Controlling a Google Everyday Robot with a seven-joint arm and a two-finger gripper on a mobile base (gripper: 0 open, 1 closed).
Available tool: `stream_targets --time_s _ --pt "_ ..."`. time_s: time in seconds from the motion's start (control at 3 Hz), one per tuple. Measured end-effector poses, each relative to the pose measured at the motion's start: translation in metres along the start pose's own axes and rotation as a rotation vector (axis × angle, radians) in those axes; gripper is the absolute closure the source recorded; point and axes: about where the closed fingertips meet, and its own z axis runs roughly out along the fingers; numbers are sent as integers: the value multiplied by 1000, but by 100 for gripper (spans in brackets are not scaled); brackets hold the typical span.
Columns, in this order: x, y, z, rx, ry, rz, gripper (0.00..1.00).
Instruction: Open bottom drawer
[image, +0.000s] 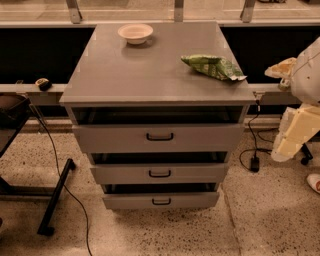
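Observation:
The grey cabinet (150, 75) stands in the middle of the camera view with three drawers. The bottom drawer (161, 201) is the lowest and smallest-looking front, with a small black bar handle (161, 201) at its centre. A dark gap shows above its front, as with the middle drawer (160, 173) and top drawer (160, 137). My gripper (289, 141) hangs at the right edge of the view, cream-coloured, well to the right of the cabinet and about level with the front edge of the cabinet top. It touches nothing.
A white bowl (135, 33) and a green snack bag (214, 66) lie on the cabinet top. A black stand leg (55, 200) and cable (75, 200) lie on the floor at left. A black cable and plug (254, 162) lie right of the cabinet.

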Motion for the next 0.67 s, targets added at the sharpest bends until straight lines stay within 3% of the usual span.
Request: stream_targets --time_s 0.33,0.67 --pt "2 13 36 -74 74 23 0" --pt "17 7 24 -35 46 77 0"
